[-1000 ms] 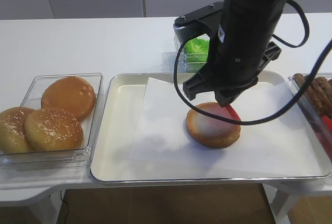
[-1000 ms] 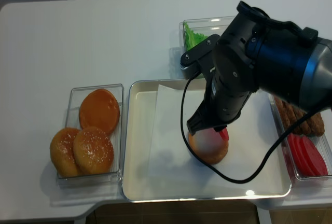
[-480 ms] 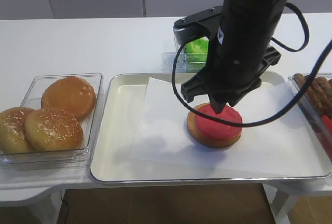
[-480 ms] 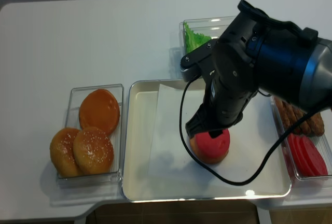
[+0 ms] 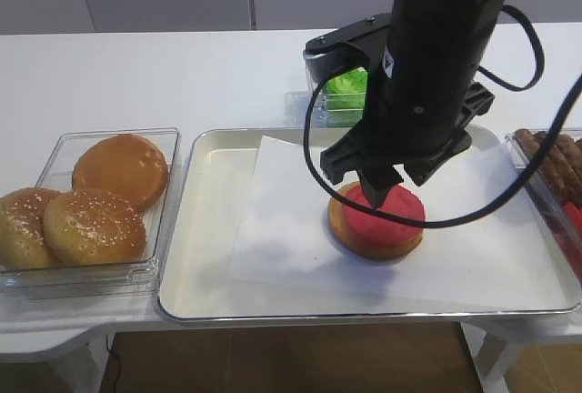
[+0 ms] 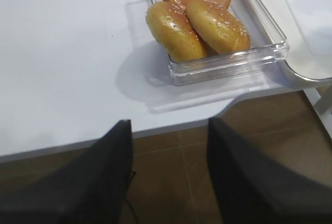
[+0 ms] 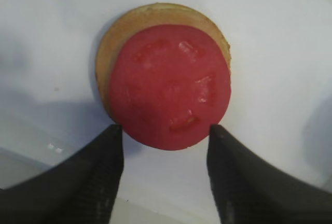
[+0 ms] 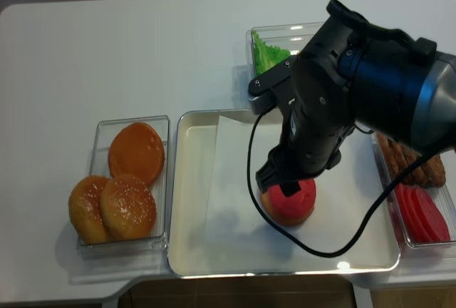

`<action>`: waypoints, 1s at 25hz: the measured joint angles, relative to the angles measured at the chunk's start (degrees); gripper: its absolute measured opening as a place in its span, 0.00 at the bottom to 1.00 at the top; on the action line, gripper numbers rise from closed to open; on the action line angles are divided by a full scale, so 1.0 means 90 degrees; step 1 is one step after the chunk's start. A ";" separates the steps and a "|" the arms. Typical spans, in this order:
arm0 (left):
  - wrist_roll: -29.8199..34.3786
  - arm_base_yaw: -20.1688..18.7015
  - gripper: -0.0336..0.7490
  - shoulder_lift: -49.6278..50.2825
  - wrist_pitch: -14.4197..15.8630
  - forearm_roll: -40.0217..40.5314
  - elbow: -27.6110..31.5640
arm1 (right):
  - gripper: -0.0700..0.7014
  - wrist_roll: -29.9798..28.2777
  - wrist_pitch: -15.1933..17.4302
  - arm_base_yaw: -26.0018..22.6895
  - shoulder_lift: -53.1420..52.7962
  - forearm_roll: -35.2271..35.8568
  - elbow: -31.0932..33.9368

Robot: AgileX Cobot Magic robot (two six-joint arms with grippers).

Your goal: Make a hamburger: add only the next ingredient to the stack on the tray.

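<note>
Looking down from your right wrist view, the right gripper (image 7: 165, 169) stands with jaws spread wide, gripping nothing, just above the red disc (image 7: 170, 85). That disc lies flat on the bun half (image 7: 110, 58), whose golden rim shows on the far and left sides. The stack sits right of centre on the tray (image 5: 205, 270), on the paper sheet (image 5: 282, 229), with bare paper all around it. The left tub (image 5: 114, 275) holds three buns: two sesame buns (image 5: 91, 225) and one smooth bun (image 5: 121, 167). Lettuce (image 8: 267, 53) sits in a far tub. At the right edge sit brown patties (image 8: 413, 162) and more red slices (image 8: 420, 215). Your left gripper (image 6: 168, 175) hangs open past the table's near edge, holding nothing.
</note>
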 joint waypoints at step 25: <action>0.0000 0.0000 0.49 0.0000 0.0000 0.0000 0.0000 | 0.60 -0.1119 0.0870 -0.3578 -0.1275 0.1244 -0.0378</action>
